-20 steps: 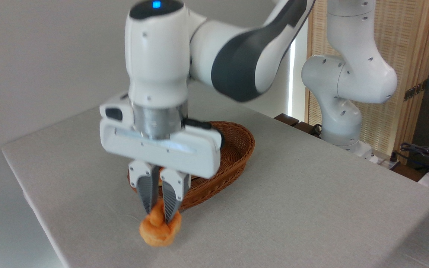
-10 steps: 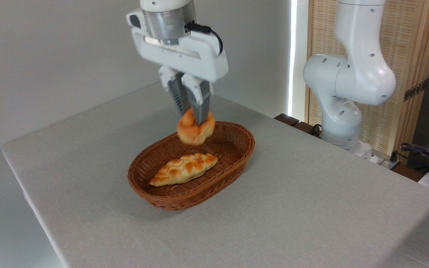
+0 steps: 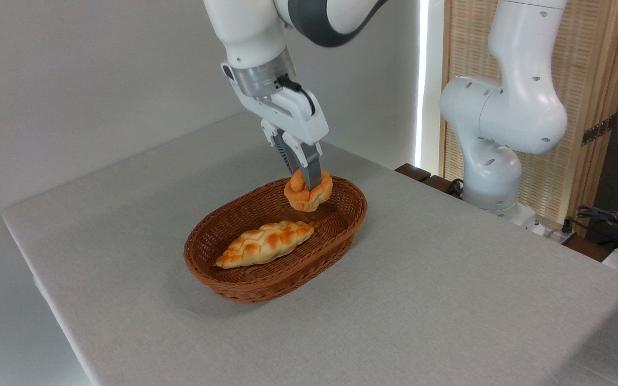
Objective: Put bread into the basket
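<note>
Pale grey table (image 3: pixel 395 300) before a plain wall, slatted wooden screen (image 3: pixel 582 80) far right. Oval wicker basket (image 3: pixel 336 236) mid-table, with a braided loaf (image 3: pixel 266 244) lying inside. Gripper (image 3: pixel 306 181) clamped on the bread (image 3: pixel 309 194), hanging just above the basket's far right end. Probably light and soft, dented at the pinch; best held across its puffy top, gently.
</note>
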Robot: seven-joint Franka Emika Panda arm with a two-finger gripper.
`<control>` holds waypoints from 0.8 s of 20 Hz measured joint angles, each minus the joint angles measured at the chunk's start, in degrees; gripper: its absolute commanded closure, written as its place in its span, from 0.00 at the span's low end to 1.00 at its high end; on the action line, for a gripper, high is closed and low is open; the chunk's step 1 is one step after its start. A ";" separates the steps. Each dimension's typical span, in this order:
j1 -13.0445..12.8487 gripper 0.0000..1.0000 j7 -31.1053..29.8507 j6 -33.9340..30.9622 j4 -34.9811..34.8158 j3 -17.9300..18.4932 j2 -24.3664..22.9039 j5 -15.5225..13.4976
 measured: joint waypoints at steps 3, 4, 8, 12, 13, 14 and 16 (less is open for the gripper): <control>-0.35 0.00 0.19 1.96 -0.87 -0.35 0.05 0.00; -0.40 0.00 0.20 2.18 -0.87 -0.35 0.04 0.00; -0.53 0.00 0.28 2.52 -0.87 -0.37 0.03 0.00; -0.77 0.00 0.31 4.15 0.94 -0.34 -0.21 0.00; -0.68 0.00 0.31 4.37 2.67 -0.17 -0.33 0.00; -0.37 0.00 0.31 4.45 4.83 0.07 -0.39 0.01; 1.45 0.00 0.31 4.43 9.58 0.67 -0.15 0.07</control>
